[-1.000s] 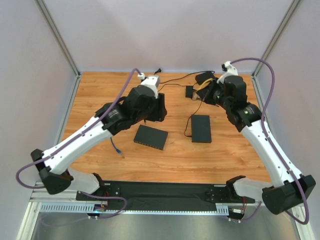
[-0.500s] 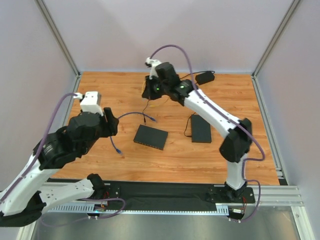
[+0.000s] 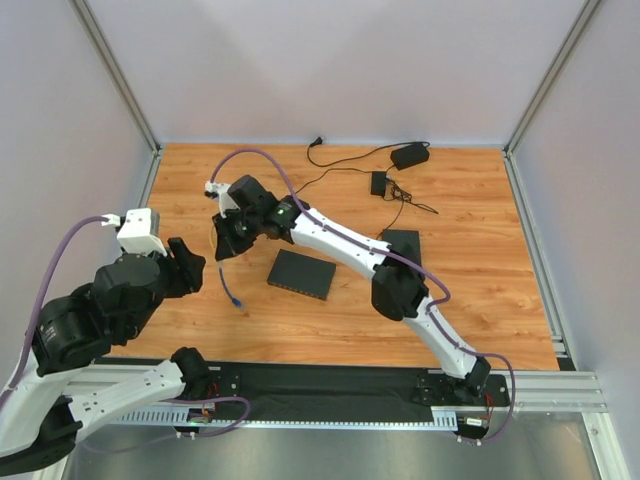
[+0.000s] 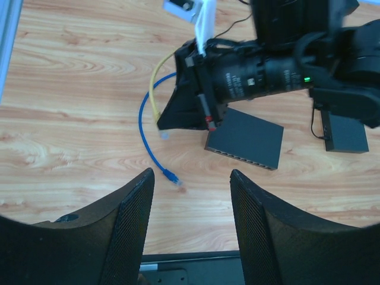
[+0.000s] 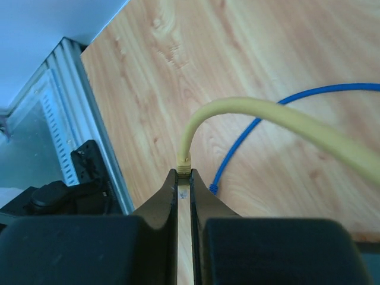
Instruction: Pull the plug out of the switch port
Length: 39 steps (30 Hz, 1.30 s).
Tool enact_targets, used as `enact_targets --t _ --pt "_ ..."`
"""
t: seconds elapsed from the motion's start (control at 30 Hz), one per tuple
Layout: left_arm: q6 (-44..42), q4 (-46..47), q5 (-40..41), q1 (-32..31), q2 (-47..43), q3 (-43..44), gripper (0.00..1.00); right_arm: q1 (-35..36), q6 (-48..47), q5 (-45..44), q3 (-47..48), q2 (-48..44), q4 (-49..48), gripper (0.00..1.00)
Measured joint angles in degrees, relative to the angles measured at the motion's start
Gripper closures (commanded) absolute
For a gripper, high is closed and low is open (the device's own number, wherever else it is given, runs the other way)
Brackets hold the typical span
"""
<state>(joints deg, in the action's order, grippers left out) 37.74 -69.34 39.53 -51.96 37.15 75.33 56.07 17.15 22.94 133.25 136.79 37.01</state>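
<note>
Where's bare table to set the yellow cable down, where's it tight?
Free: near-right corner of the wooden table, right of the squarer black slab; also the far-left corner. Crowded: left-centre, where the flat black oblong switch, loose blue cable, right hand and left hand cluster; far-centre, with the black power adapter and thin wires.

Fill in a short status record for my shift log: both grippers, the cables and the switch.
left gripper: open, empty
right gripper: shut on the plug of the yellow cable
plug position: held apart from the switch
switch: flat on the table, no plug seen in its sockets
blue cable: loose on the table, end free
</note>
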Motion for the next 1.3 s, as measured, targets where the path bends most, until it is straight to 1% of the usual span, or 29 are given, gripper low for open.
enact_targets --t 0.03,0.2,0.3,0.4,0.43,0.47,0.5,0.63,0.83,0.97,1.0,1.17,1.3 --pt "0.1 0.0 0.0 0.0 -0.1 0.0 0.38 0.0 1.4 1.8 0.1 1.3 -0.9 0.92" --pt "0.3 -0.1 -0.1 0.0 -0.2 -0.4 0.37 -0.1 8.7 7.9 0.2 8.2 -5.2 0.90" --pt "0.5 0.0 -0.4 0.0 -0.2 -1.0 0.37 -0.2 13.8 10.6 0.2 11.4 -7.4 0.76" --pt "0.5 0.0 -0.7 0.0 0.1 -1.6 0.37 -0.3 18.1 12.7 -0.3 13.0 -9.4 0.68" --pt "0.6 0.1 -0.7 0.0 0.3 -1.7 0.37 -0.3 19.3 13.2 -0.5 13.1 -10.1 0.61" --pt "0.6 0.1 -0.9 0.0 0.4 -1.8 0.37 -0.3 20.5 13.9 -0.6 13.1 -10.6 0.59" --pt "0.6 0.1 -1.0 0.0 0.6 -1.9 0.37 -0.3 21.3 14.5 -0.6 13.1 -11.5 0.54" --pt "0.6 0.2 -1.6 0.0 1.3 -1.9 0.37 -0.3 23.6 16.0 -3.7 11.5 -13.9 0.50" --pt "0.5 1.3 -2.0 0.0 2.6 -1.9 0.37 -0.3 23.0 17.8 -16.0 3.3 -12.0 0.49" --pt "0.5 2.3 -2.2 0.0 3.5 -1.9 0.38 -0.4 19.8 18.6 -27.5 -6.8 -9.9 0.47" --pt "0.5 2.6 -2.3 0.0 3.5 -1.9 0.38 -0.4 18.8 18.6 -31.7 -10.6 -10.1 0.46" --pt "0.4 5.1 -3.5 0.0 4.0 -1.9 0.38 -1.2 15.9 18.0 -45.3 -25.1 -10.0 0.46" --pt "0.3 8.7 -6.5 0.0 5.7 -2.0 0.39 -4.2 13.9 11.6 -55.2 -35.8 -8.8 0.48"
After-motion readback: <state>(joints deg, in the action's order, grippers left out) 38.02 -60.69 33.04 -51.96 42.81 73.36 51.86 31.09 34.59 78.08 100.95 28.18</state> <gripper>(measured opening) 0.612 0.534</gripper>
